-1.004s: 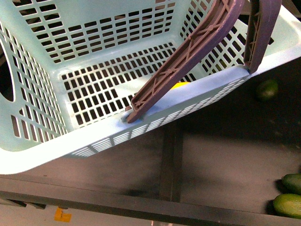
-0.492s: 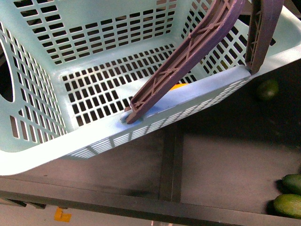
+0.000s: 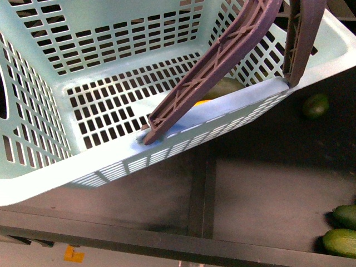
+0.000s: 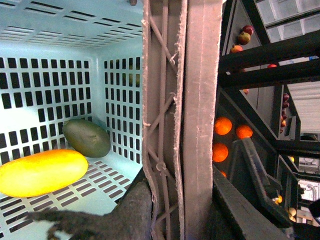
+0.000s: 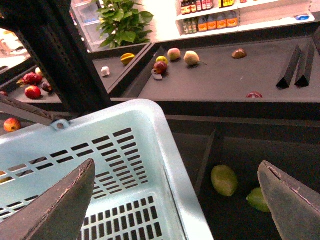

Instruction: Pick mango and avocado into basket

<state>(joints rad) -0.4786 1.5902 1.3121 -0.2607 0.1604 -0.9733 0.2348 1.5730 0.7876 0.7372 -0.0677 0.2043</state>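
Here, the yellow mango (image 4: 42, 172) lies on the slotted floor of the pale teal basket (image 3: 111, 41). The dark green avocado (image 4: 86, 137) sits just beside it, tucked into a floor corner. From the front, only slivers of both fruits show behind the brown handle (image 3: 217, 67) and the near rim. The basket sits tilted above a dark shelf (image 3: 267, 189). The left gripper (image 4: 172, 215) is clamped on the handle, with a dark finger (image 4: 125, 212) showing on each side of it. The right gripper (image 5: 176, 163) hangs over the basket's rim with its jaws spread wide, holding nothing. Loose green fruits (image 3: 316, 105) lie on the shelf outside the basket, toward its right edge.
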